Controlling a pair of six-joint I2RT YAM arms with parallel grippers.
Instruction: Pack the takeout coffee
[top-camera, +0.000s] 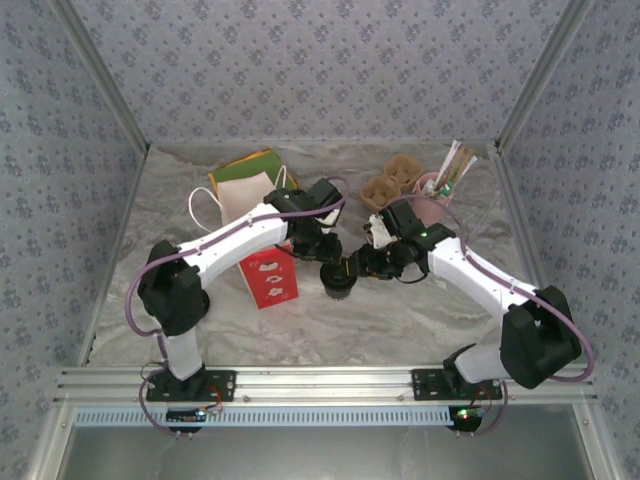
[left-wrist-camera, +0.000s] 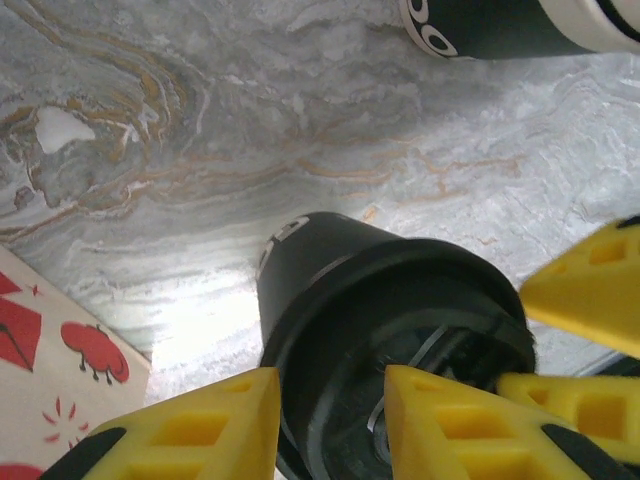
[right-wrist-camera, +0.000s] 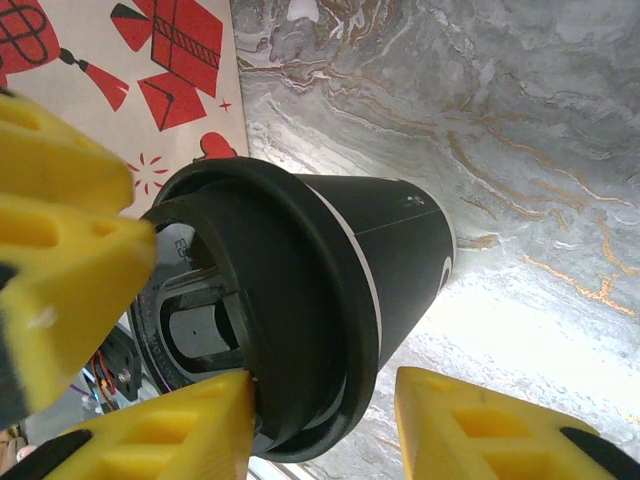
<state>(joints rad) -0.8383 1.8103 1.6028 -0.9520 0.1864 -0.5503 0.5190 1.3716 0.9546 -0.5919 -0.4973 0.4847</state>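
Observation:
The takeout coffee (top-camera: 338, 286) is a black paper cup with a black lid, standing between the two arms just right of the red-and-white bag (top-camera: 268, 278). My left gripper (left-wrist-camera: 330, 385) comes down on it from above. One yellow finger presses the outside of the lid rim (left-wrist-camera: 300, 330), the other rests inside the lid's recess. My right gripper (right-wrist-camera: 322, 390) straddles the same cup (right-wrist-camera: 400, 250) from the other side. Its one finger (right-wrist-camera: 200, 425) sits at the lid's edge and the other finger (right-wrist-camera: 470, 425) stands off the cup wall with a gap.
The red-and-white bag (right-wrist-camera: 150, 70) stands upright next to the cup. A green and yellow item is behind it. Brown pulp cup carriers (top-camera: 392, 182) and a pink cup of sticks (top-camera: 440, 188) are at the back right. A dark cylinder with a white edge (left-wrist-camera: 500, 25) lies beyond the cup.

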